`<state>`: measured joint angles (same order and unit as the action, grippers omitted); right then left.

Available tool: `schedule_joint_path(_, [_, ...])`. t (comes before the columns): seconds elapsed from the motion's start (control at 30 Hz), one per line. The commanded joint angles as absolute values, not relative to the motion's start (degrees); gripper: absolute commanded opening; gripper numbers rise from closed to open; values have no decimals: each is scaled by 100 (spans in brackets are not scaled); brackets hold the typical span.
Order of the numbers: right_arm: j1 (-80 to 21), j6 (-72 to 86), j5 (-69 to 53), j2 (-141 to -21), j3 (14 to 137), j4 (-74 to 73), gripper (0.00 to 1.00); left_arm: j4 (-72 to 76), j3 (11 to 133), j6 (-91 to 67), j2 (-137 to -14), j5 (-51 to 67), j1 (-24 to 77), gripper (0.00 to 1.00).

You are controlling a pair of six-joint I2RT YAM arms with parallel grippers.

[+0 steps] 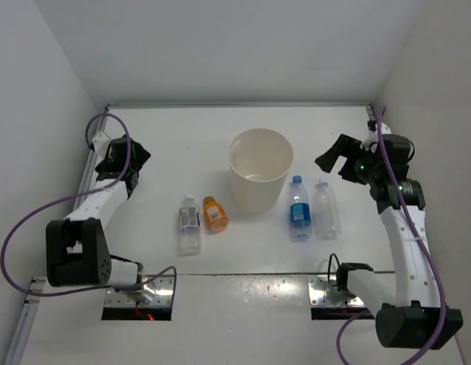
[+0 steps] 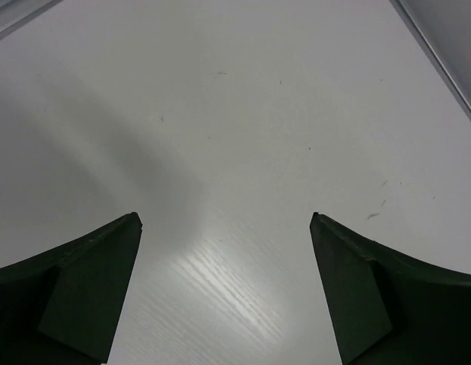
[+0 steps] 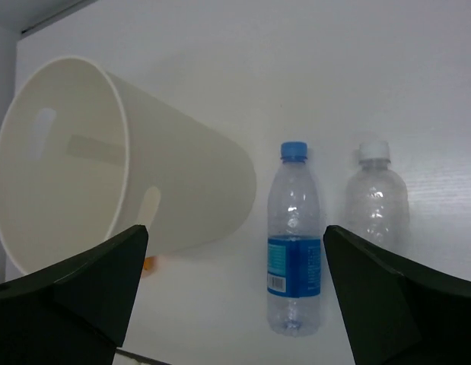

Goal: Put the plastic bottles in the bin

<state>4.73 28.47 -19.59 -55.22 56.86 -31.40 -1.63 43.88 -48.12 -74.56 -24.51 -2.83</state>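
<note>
1. The bin is seen standing upright at the middle of the desk.
2. The blue-label bottle is laid just beside the bin on its right, with the plain clear bottle next to it, farther right.
3. The orange bottle and the white-label bottle are laid side by side to the left of the bin.
4. The left tool is held wide apart over bare desk at the far left, with nothing gripped.
5. The right tool is likewise spread wide with nothing held, raised at the far right and aimed towards the bin and the two bottles on that side.
</note>
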Motion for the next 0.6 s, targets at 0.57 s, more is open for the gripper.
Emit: schedule_joint_path(0.57, [554,2989,-1002,-7513,5238,-4534,96,9,4641,-3234,-7805,-1784,-888,100])
